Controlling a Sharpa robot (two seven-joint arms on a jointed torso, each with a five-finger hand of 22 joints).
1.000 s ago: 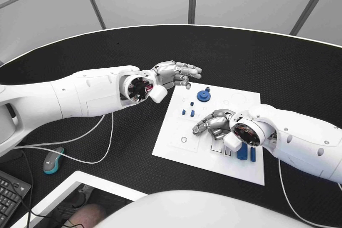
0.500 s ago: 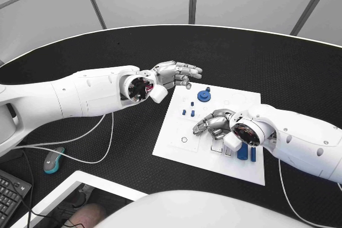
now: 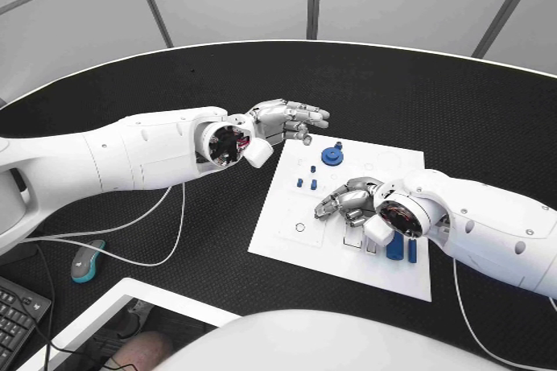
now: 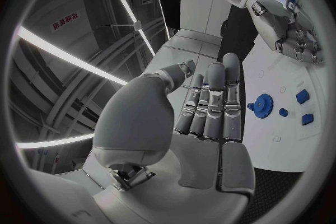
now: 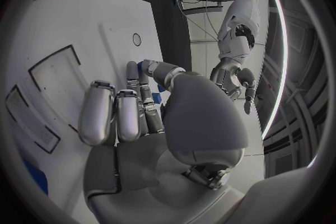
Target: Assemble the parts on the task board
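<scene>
Two arms reach in over the black table (image 3: 464,105) as I look down from the head camera. My left hand (image 3: 284,120) hangs above the table just off the far left corner of the white board (image 3: 348,258), fingers loosely spread and holding nothing. My right hand (image 3: 346,202) is above the middle of the board, fingers curled toward a small part; from here I cannot tell whether it grips anything. A round blue gear (image 3: 332,155) sits near the board's far edge, a few small blue pieces (image 3: 307,181) lie just left of my right hand, and two blue pegs (image 3: 402,248) lie close beside my right wrist.

From the left wrist camera, my left hand (image 4: 210,112) shows straight, slightly parted fingers with an empty palm. Past it lie the gear (image 4: 263,106) and small blue pieces (image 4: 302,96) on the board (image 4: 280,145), with my right hand (image 4: 290,28) farther off over the board.

From the right wrist camera, my right hand (image 5: 140,106) bends its fingers over the board (image 5: 63,28), and a bit of blue (image 5: 155,97) shows between thumb and fingers; whether it is pinched I cannot tell. My left hand (image 5: 234,81) hangs beyond the board edge.
</scene>
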